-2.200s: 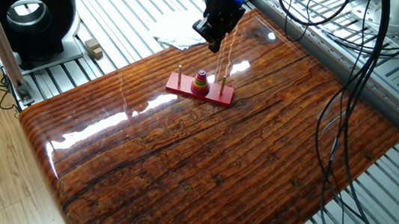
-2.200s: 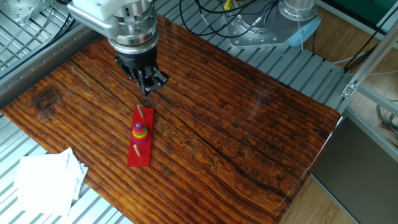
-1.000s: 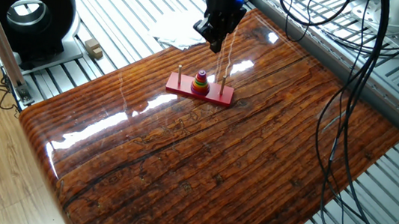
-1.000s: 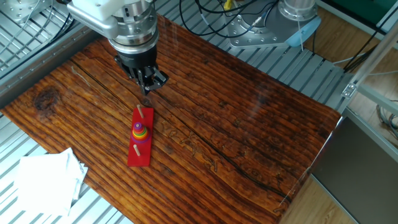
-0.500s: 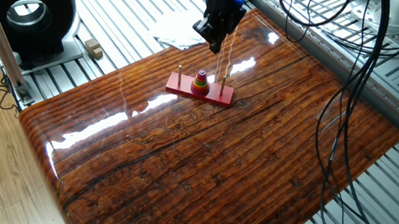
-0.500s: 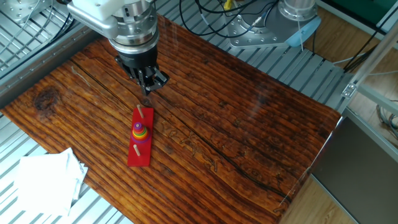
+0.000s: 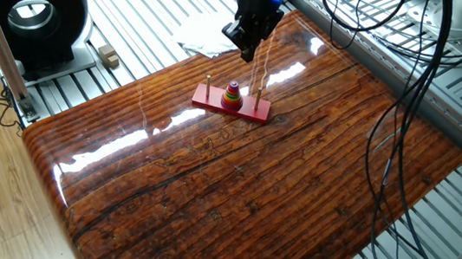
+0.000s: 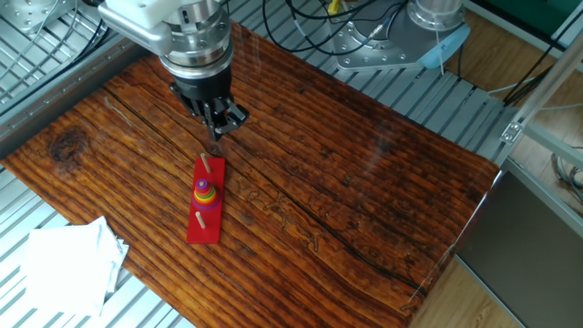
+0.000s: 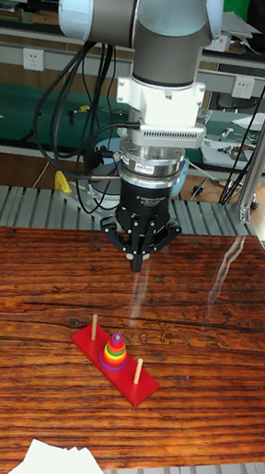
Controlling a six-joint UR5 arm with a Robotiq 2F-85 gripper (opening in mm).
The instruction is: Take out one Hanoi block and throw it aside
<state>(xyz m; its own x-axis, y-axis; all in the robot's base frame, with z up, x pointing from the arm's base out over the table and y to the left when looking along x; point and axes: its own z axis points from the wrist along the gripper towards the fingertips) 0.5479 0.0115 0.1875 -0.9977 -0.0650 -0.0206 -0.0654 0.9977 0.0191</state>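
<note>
Hovering above the table (image 8: 383,173), the gripper (image 8: 219,128) has its fingers closed together and holds nothing. The Hanoi block (image 9: 116,339) sits on top of the ring stack (image 9: 117,349) on the red base (image 9: 138,377), near one long edge; nothing seems done yet

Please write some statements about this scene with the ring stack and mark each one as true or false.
1. The purple Hanoi block sits on top of the ring stack. True.
2. The gripper holds the block. False: it hangs above the table, apart from the stack, with nothing between its fingers.
3. The stack is on the middle peg of the red base. True.
4. The two outer pegs carry rings. False: both are bare.
5. White paper lies beside the wooden table. True.
</note>
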